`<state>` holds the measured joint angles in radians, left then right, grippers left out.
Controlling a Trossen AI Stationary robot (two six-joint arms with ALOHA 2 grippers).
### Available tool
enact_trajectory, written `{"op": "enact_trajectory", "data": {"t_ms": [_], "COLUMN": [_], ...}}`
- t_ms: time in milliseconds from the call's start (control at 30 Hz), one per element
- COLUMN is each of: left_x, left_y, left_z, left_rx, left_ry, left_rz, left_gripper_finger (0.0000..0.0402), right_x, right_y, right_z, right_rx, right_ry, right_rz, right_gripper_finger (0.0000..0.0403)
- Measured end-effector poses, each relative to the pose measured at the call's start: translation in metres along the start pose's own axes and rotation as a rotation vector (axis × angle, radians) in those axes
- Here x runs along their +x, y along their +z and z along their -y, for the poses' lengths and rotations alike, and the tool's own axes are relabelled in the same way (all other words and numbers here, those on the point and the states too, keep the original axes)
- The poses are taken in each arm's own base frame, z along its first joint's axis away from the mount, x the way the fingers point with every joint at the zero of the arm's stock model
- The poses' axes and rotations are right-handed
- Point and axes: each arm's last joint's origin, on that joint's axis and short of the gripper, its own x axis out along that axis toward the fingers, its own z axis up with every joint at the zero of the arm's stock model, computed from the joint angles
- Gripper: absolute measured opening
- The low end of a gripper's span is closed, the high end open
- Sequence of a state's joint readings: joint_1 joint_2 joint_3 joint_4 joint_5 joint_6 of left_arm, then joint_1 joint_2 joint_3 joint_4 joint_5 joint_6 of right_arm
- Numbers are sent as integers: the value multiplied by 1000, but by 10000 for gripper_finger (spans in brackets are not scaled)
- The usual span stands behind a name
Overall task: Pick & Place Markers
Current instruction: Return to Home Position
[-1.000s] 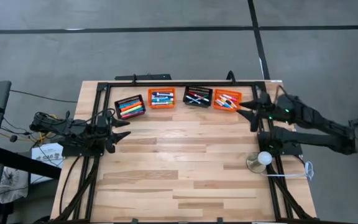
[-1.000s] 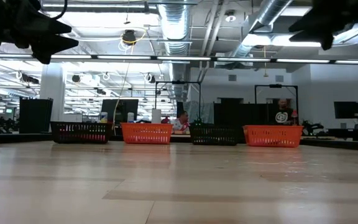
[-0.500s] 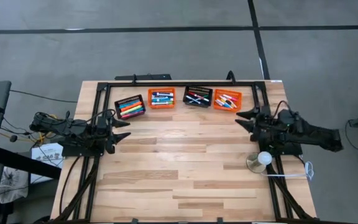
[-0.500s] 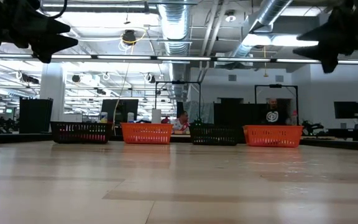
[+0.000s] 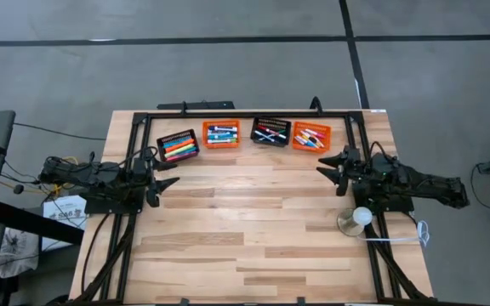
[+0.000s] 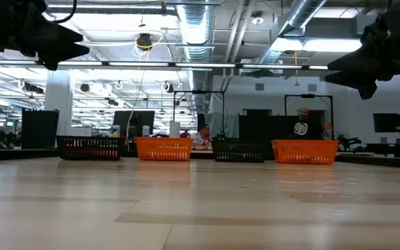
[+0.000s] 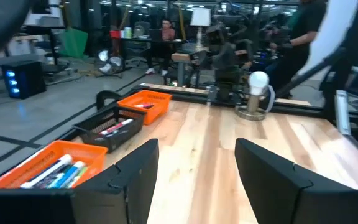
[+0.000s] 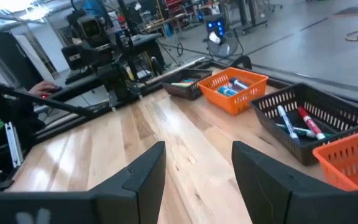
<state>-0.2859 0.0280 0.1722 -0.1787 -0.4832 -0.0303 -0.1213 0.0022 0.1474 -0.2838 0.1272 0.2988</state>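
Pink, blue, green, orange and white capped markers [image 5: 179, 150] lie bunched in four baskets [image 8: 229, 103], well ahead of both grippers. Over the worktop [image 5: 253, 221], left gripper [image 7: 196, 146] and right gripper [image 8: 197, 149] hold their fingers spread.

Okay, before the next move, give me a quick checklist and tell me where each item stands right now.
1. Left gripper open and empty, at the table's left side: ok.
2. Right gripper open and empty, at the right side: ok.
3. Markers all inside baskets, none on the bare table: ok.
4. Left black basket, left orange basket, right black basket and right orange basket upright in a row at the far edge: ok.
5. White globe on a round base clear of the right arm beside it: ok.
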Motion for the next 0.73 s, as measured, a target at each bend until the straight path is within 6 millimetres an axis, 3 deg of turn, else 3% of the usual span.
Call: {"op": "enact_trajectory", "data": {"t_ms": [300,733], "left_x": [4,7], "left_y": [-9,-14], "left_z": [-5,-5], "left_rx": [3,-18], "left_ry": [-8,-43], "left_rz": [-42,-45], "left_gripper_finger": [213,213], "right_x": [6,7], "right_y": [-14,-14], "right_z": [3,3], "right_rx": [-5,-17], "right_ry": [0,9], "right_rz": [-39,-19], "right_gripper_finger": [175,175]}}
